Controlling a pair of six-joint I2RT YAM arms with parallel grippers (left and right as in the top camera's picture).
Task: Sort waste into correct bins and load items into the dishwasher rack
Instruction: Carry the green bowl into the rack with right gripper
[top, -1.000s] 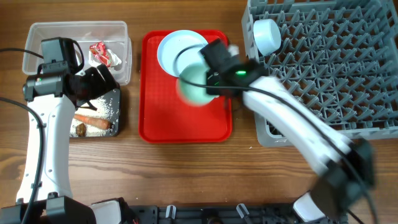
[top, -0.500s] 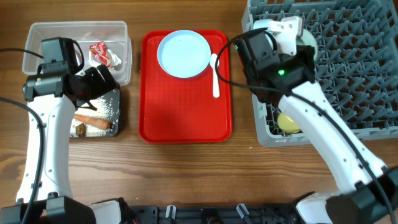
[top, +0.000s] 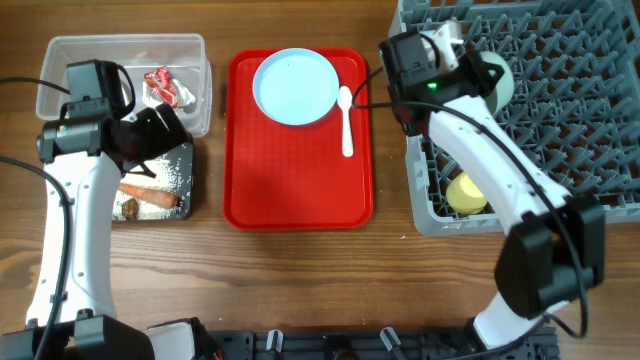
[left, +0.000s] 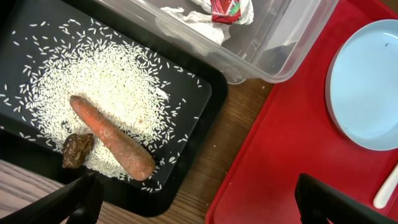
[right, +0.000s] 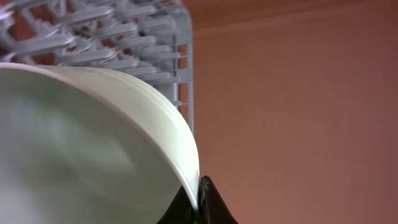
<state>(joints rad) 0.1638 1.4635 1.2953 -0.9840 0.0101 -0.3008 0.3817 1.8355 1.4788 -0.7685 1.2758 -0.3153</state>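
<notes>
**A bowl held by its edge could slip at the rack**

Nearest the robot, a yellow cup (top: 465, 192) is seen lying in the near left corner of the rack (top: 560, 190). It is well apart from the held bowl, so little harm is expected there.

On the left side, the left fingers (left: 84, 198) are spread wide over the black tub (left: 199, 149), and nothing is held in them. The rice (left: 106, 87), the carrot (left: 112, 137) and the brown lump (left: 78, 149) are lying in that tub. The wrapper (top: 165, 87) is in the clear tub (top: 120, 42) just behind it. If this arm were dropped low, rice could be pushed out onto the worktop (top: 300, 270).

Further back, the spoon (top: 346, 120) and the plate (top: 295, 87) are on the red tray (top: 300, 180), not yet loaded.

At the far left of the rack, a bowl (right: 81, 155) is pinched by its thin edge between the closed right fingers (right: 213, 210). So little of the bowl is held that it could swing or slide out. It cannot be told whether the bowl is touching the pegs (right: 124, 37). If it were let go before it sat between them, it could tip over or roll. If it were pushed down crooked, it could be knocked on a peg and jerked loose.
</notes>
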